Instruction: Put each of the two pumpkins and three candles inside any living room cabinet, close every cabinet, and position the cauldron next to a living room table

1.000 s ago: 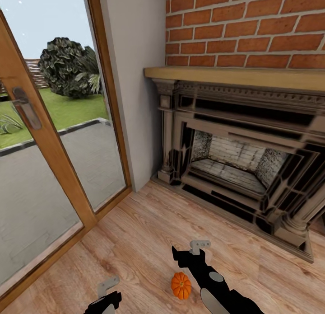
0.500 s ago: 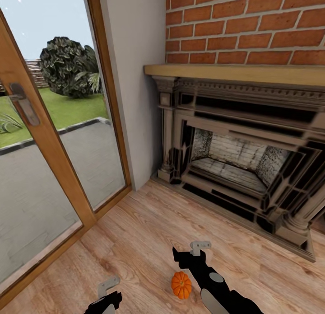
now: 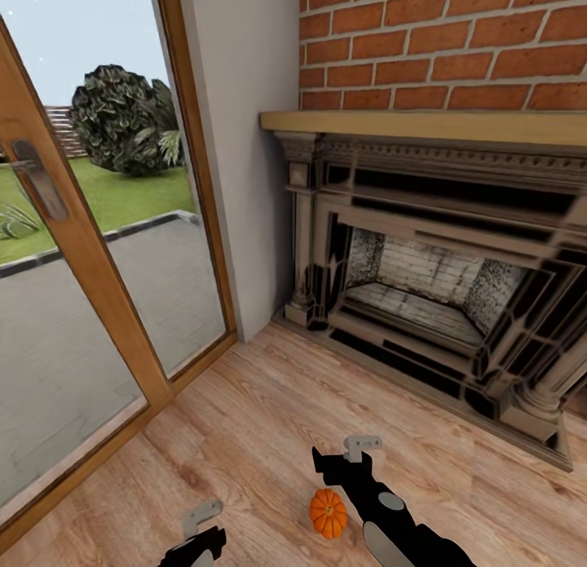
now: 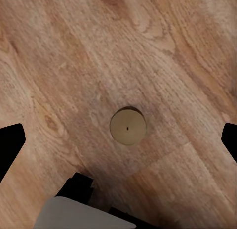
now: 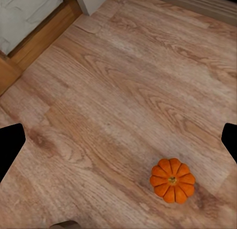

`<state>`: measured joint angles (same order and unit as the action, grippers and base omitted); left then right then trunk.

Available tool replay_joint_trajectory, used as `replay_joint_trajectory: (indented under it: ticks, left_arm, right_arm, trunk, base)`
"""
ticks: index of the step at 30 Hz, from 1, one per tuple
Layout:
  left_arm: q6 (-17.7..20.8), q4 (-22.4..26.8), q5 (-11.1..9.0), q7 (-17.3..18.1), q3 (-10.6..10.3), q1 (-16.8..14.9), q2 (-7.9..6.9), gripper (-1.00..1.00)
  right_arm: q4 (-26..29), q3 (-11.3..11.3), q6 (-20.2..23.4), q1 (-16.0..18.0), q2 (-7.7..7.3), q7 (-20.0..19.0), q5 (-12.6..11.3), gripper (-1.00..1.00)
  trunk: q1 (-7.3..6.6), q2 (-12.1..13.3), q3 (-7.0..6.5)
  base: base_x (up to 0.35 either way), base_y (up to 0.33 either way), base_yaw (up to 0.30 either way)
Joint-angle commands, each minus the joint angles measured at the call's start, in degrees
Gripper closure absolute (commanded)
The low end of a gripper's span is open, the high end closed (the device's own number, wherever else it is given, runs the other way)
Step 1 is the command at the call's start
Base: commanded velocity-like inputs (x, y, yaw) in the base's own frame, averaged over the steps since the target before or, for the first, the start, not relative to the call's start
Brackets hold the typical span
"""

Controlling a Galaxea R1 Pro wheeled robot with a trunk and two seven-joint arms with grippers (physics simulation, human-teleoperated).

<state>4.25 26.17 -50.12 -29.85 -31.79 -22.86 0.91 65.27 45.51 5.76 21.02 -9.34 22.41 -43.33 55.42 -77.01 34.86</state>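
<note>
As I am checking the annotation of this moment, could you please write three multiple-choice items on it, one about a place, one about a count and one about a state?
1. Where does the pumpkin lie?
A. on the mantel
B. on the wooden floor beside the right arm
C. inside the fireplace

2. How many candles show in the left wrist view?
A. one
B. two
C. three

3. How is the right gripper?
A. shut on the pumpkin
B. shut on a candle
C. open, holding nothing

Answers: 1 B, the head view shows it on the boards, clear of the fireplace. 2 A, a single candle stands on the floor. 3 C, the right wrist view shows its fingertips wide apart and the pumpkin free on the floor.
</note>
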Motion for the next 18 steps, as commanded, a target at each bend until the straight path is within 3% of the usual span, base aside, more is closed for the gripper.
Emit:
replay_joint_trajectory:
  ticks: [1,3,5,18]
  left_arm:
    - [0.24,0.11,-0.17,-0.50,-1.03,-0.04,-0.04,-1.00]
    - [0.24,0.11,-0.21,-0.56,-3.16,-0.06,-0.03,-1.00]
    - [0.24,0.12,-0.27,-0.56,-4.01,-0.06,-0.03,-1.00]
    - [0.22,0.11,-0.33,-0.56,-4.67,-0.06,0.03,-1.00]
  right_arm:
    - [0.12,0.19,0.19,0.07,-0.06,0.43,-0.23,-1.00]
    - [0.12,0.19,0.21,0.07,-0.02,0.41,-0.19,-1.00]
    - [0.12,0.19,0.22,0.07,0.00,0.38,-0.21,-1.00]
    - [0.07,0.19,0.22,0.07,0.05,0.41,-0.26,-1.00]
  trunk:
    - [0.23,-0.45,0.24]
    - [0.67,-1.25,0.60]
    - [1.10,-2.05,0.96]
    - [3.96,-7.27,3.29]
  base:
    - [0.000,0.000,0.000]
    - [0.000,0.000,0.000]
    - [0.000,0.000,0.000]
    - [0.000,0.000,0.000]
